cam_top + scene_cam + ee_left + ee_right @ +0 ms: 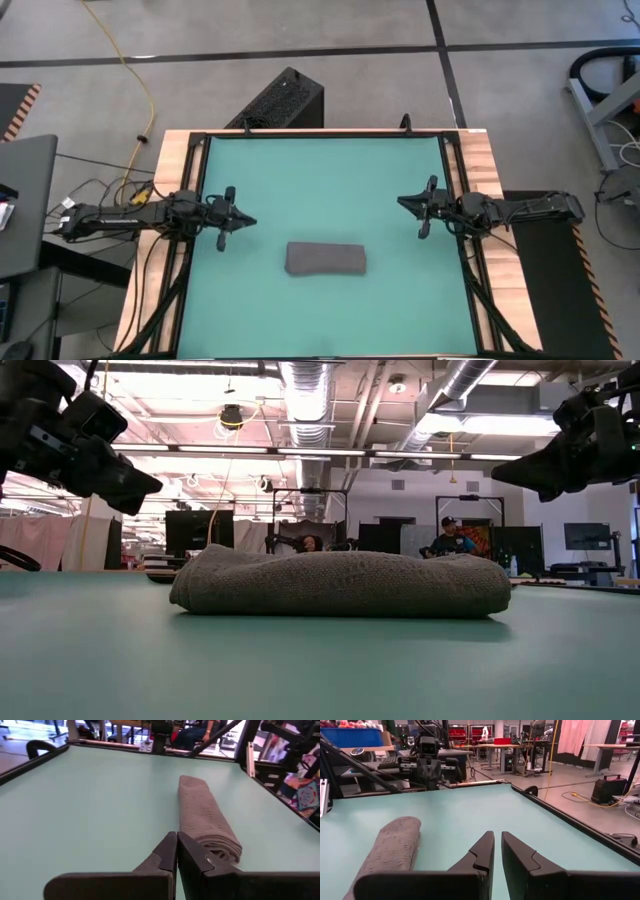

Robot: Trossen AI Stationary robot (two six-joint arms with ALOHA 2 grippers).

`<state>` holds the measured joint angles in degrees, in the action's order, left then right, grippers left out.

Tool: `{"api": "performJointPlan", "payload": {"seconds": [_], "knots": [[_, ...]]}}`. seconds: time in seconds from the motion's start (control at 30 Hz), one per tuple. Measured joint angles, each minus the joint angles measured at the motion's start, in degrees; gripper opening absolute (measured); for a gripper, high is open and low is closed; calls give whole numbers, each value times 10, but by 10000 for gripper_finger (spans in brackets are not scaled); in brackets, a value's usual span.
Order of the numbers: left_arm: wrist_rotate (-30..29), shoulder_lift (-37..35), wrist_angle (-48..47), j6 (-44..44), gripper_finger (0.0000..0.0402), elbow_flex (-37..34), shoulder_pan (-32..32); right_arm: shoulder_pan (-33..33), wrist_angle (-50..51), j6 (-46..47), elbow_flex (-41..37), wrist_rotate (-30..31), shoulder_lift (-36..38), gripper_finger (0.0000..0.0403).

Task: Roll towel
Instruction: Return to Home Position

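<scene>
The dark grey towel (326, 259) lies rolled into a short bundle on the green table top, in the near middle. It also shows in the low view (340, 582), the left wrist view (207, 817) and the right wrist view (392, 847). My left gripper (248, 221) hovers shut above the table's left side, clear of the towel. My right gripper (402, 201) hovers partly open above the right side, clear of it too. No white tag shows.
A black frame (325, 134) borders the green table top, with wooden strips (165, 200) outside it. A black box (280, 100) stands on the floor beyond the far edge. People sit in the room behind (450, 538). Bare green surface lies around the towel.
</scene>
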<state>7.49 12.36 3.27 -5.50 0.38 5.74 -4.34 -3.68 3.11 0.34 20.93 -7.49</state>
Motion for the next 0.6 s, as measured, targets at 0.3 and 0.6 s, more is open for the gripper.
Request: {"api": "performJointPlan", "payload": {"seconds": [0.3,0.6], "knots": [[-7,0,0,-1,0,0,0,0,0,-1,0,0,0,61],[-7,0,0,-1,0,0,0,0,0,-1,0,0,0,61]]}}
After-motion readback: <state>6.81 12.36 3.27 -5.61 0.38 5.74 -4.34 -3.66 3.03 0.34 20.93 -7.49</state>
